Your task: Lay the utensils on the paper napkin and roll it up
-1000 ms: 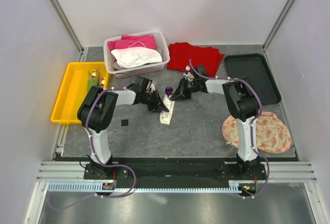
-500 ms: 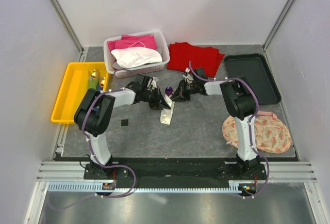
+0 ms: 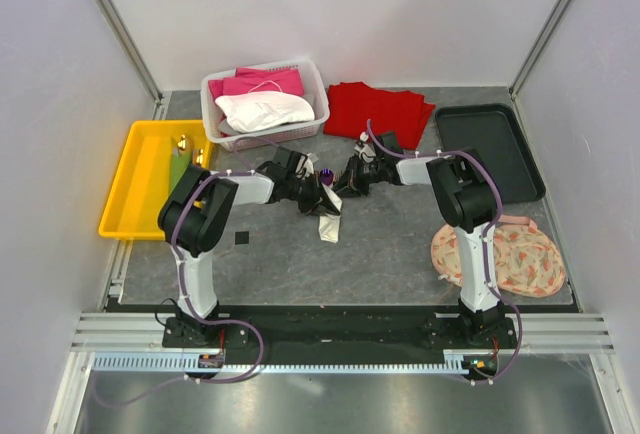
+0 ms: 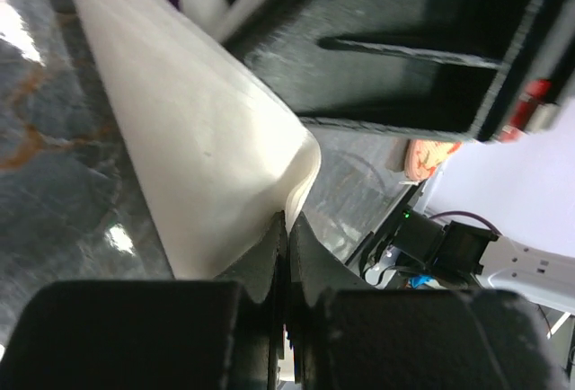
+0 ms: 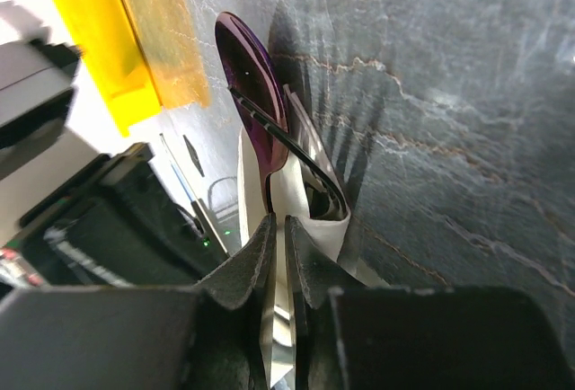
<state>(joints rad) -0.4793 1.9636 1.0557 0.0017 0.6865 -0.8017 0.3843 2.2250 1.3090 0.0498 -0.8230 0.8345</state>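
1. My left gripper [image 4: 286, 226] is pinched fully together on a fold of the paper napkin [image 4: 207, 138], with the sheet bulging up and away from my fingertips.
2. My right gripper [image 5: 278, 228] is narrow, with a pale strip of the same napkin caught between its fingers. The purple utensil [image 5: 250, 75] pokes out of the far end of the wrap just beyond them.
3. The napkin lies mid-table as a loose, partly rolled strip between my two arms. The purple piece is inside it at the far end.
4. Risk: the paper is thin and I hold it from both sides. If my arms pull apart or twist unevenly, I judge it could tear at either pinch.
5. Risk: the roll looks slack. Letting go on one side may let it spring open and spill the purple piece onto the table [image 3: 390, 244].
6. Risk: my grippers sit very close together, so a careless turn could knock one against the other.
7. The green and gold utensils [image 3: 183, 146] appear to be in the yellow tray [image 3: 130, 189] at far left. If so, finishing this roll would leave them out.
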